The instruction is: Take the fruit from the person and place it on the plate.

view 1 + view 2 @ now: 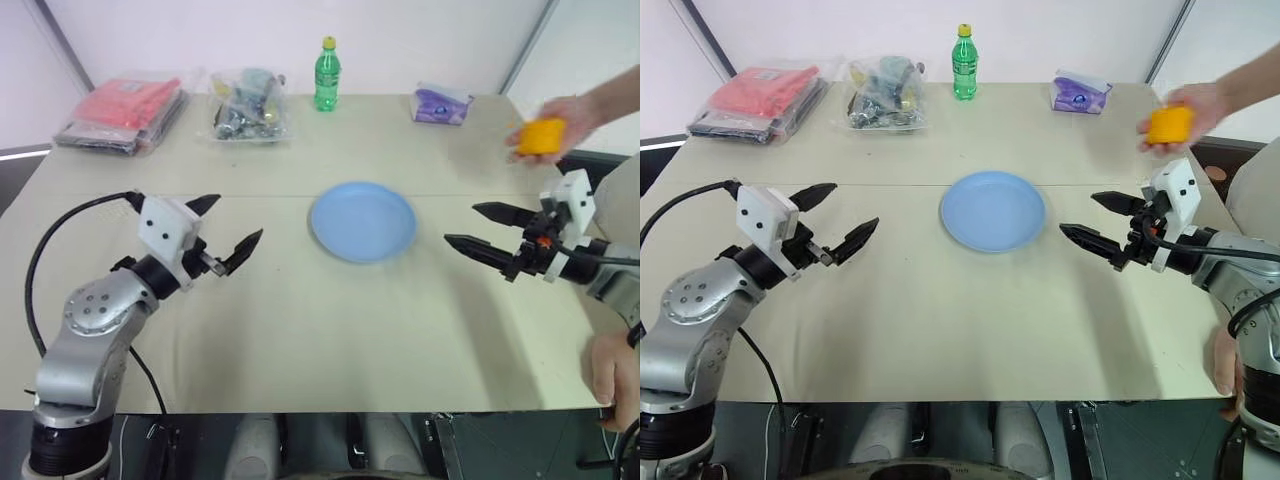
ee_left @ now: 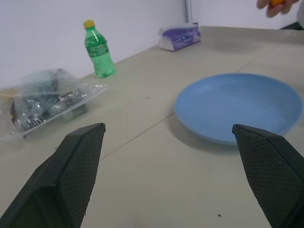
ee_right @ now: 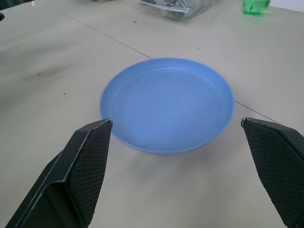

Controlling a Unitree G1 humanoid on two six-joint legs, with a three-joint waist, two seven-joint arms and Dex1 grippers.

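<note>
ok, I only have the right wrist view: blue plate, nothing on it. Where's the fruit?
Observer: The fruit is in the person's hand, held above the table's far right edge.
Operator: Is the right arm near it?
Observer: The right gripper is open, raised well over the table and aimed at the plate; the fruit is farther back and higher.
Operator: And the left?
Observer: The left gripper is open too, on the plate's other side.
</note>
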